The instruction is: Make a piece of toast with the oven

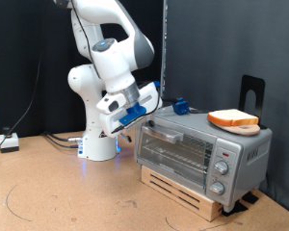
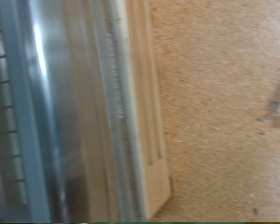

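Observation:
The piece of toast (image 1: 233, 119) lies flat on the roof of the oven (image 1: 197, 154), towards the exterior view's right. The oven is silver-grey, its glass door looks closed, and its knobs (image 1: 221, 170) run down the right panel. My gripper (image 1: 152, 113) is at the oven's upper left corner, just above the door's top edge, far from the toast. Nothing shows between its fingers. The wrist view is blurred: it shows the oven's front (image 2: 56, 112) close up and no fingers.
The oven stands on a low wooden pallet (image 1: 193, 197) (image 2: 145, 121) on the brown table (image 1: 67, 192). A black upright stand (image 1: 252, 91) is behind the toast. A small blue thing (image 1: 180, 103) sits on the oven's roof. Cables lie at the far left.

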Available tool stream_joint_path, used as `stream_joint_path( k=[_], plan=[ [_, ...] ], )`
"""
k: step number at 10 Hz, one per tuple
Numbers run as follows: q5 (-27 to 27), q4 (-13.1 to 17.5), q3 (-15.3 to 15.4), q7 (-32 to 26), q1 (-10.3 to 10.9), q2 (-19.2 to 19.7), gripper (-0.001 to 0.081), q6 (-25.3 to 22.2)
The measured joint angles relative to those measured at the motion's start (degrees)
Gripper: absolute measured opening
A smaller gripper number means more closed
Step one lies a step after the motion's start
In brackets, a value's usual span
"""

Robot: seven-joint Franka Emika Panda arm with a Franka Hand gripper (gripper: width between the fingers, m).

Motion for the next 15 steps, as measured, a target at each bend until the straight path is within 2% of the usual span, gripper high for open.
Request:
stream_joint_path(
  k=[6,9,15],
  plan=[
    [-2.2,0.97,-2.18,-2.48,-2.66,3.73,0.0807,1.73],
    [-5.67,1.72,-2.27,-1.55,-4.13,6.31,0.0807,4.11],
    [0.47,5.81,-2.49,-3.19,-3.49,12.28,0.0807,5.5]
  ],
)
